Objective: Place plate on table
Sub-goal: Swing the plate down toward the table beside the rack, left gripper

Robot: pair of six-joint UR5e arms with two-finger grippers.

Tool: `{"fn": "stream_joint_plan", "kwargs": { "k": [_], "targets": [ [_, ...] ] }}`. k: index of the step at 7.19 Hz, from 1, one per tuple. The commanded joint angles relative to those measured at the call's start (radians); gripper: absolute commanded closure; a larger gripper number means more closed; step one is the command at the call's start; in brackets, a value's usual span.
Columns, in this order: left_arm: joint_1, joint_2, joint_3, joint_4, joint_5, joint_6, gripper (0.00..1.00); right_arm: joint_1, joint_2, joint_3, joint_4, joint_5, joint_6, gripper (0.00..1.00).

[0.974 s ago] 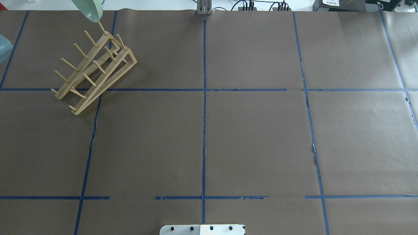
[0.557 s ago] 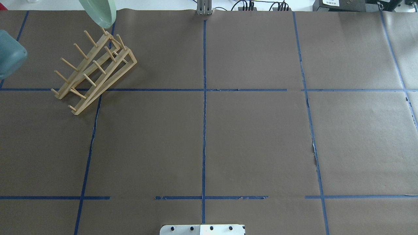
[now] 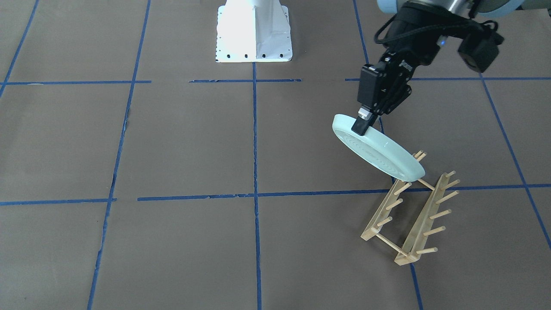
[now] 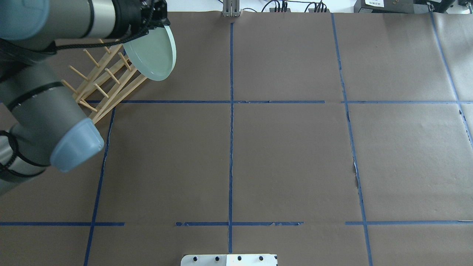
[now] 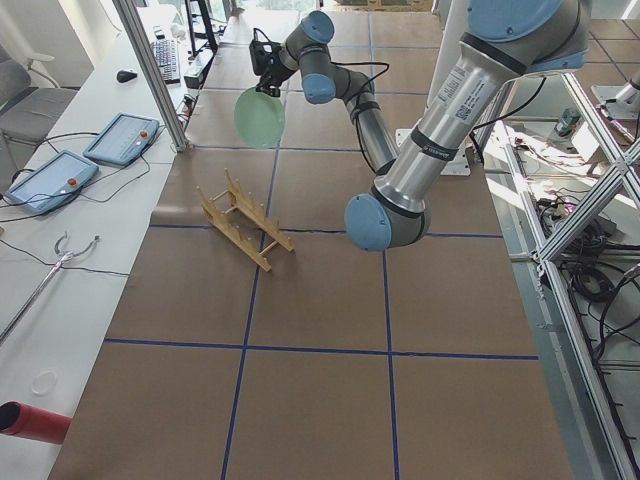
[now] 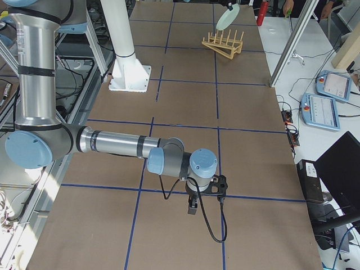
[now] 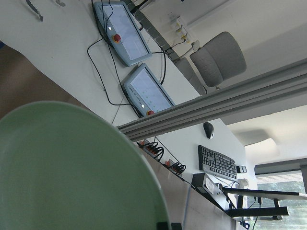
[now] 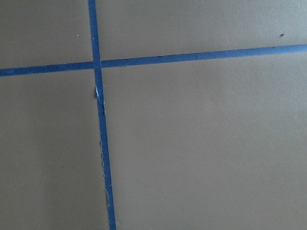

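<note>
In the front-facing view you see the left gripper (image 3: 360,125) reaching down from the upper right. Its jaws are clamped on the rim of the plate (image 3: 379,153), at the edge nearest the robot base (image 3: 254,30), with one dark finger lying over the ringed face. The plate hangs tilted below the jaws. Its low edge is over the end of the wooden rack (image 3: 409,215), and you cannot tell here whether the two touch. The table (image 3: 172,142) lies beneath.

From overhead, the plate sits at the rack's far right end, partly covering it. The wrist hides the jaws, and the left arm covers much of the rack.

The exterior left view shows you the plate in the air, off the table, above and beyond the rack and clear of its pegs.

From the exterior right view the plate hangs over the rack at the far end. The right gripper (image 6: 192,210) is low over the table at the near end, well apart from the plate, and you cannot tell how its jaws stand.

The left wrist view is filled at lower left by the green plate, with a dark fingertip at its bottom edge. The right wrist view shows only the table and crossing blue tape (image 8: 98,105).
</note>
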Motion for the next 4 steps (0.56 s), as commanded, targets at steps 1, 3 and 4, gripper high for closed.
{"fn": "stream_joint_plan", "kwargs": {
  "k": [1, 3, 4],
  "targets": [
    [0.231, -0.014, 0.01, 0.25, 0.228, 0.155, 1.0, 0.0, 0.0, 0.0, 0.0, 0.0, 0.0, 0.0],
    [0.28, -0.014, 0.009, 0.372, 0.259, 0.334, 1.0, 0.0, 0.0, 0.0, 0.0, 0.0, 0.0, 0.0],
    [0.294, -0.013, 0.017, 0.377, 0.258, 0.405, 1.0, 0.0, 0.0, 0.0, 0.0, 0.0, 0.0, 0.0]
  ]
}}
